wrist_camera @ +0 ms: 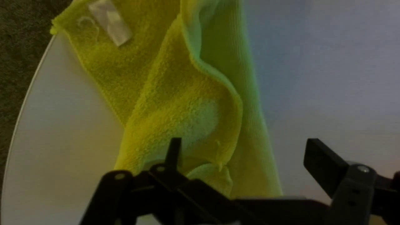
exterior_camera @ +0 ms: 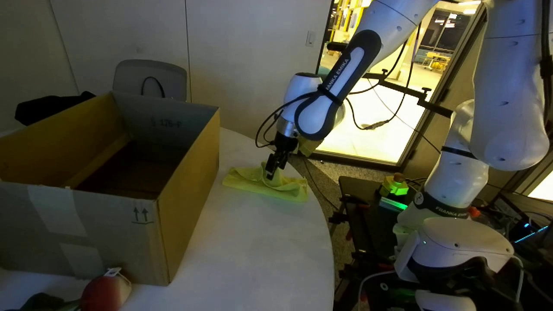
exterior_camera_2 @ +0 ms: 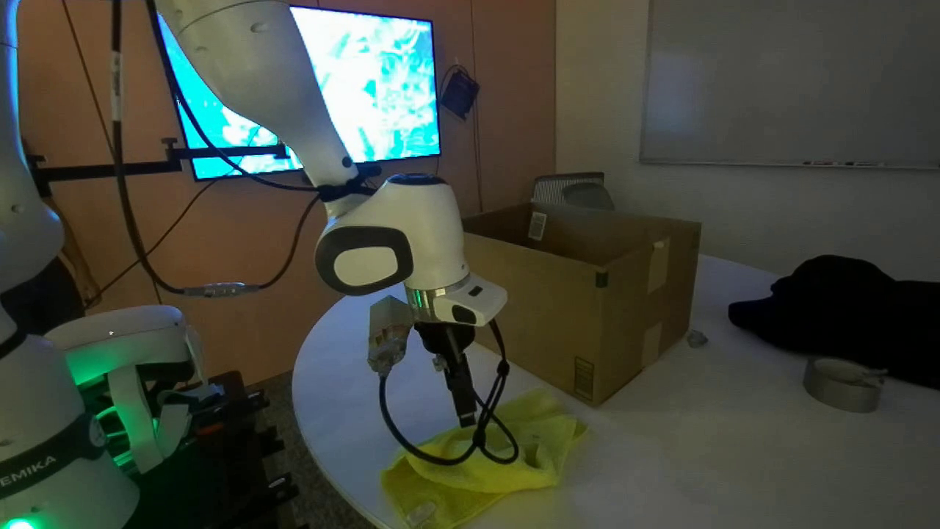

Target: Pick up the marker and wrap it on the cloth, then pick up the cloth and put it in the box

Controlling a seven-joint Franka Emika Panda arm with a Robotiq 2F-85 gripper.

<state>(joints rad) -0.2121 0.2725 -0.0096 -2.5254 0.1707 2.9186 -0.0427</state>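
Wrist view: straight down we look, two black fingers (wrist_camera: pixel 325 165) standing wide apart, one over the cloth (wrist_camera: pixel 187 103), the other out beyond its long edge, above the table (wrist_camera: pixel 312 62)!
Gripper (wrist_camera: pixel 242 153): pointing down beside the box (exterior_camera: pixel 116 237), outside its walls, jaws well spread; whether a tip brushes the fabric, cannot tell.
Cloth: there it is, in both exterior views, on the table just beside the box, rumpled and folded over, and look, the corner by the white tag (wrist_camera: pixel 111 23) pokes past the table rim, at the end away from the box.
Box: big brown cardboard, upright on the table, open-topped, up-arrows printed on one wall.
Marker: cannot tell where it lies.
Chair (exterior_camera: pixel 149 77): grey back rising behind the box in an exterior view.
Around the box: in an exterior view a red rounded thing (exterior_camera: pixel 101 293) sits just in front; in an exterior view a black heap (exterior_camera_2: pixel 844 316) and a grey round thing (exterior_camera_2: pixel 841 389) lie to its right, close together.
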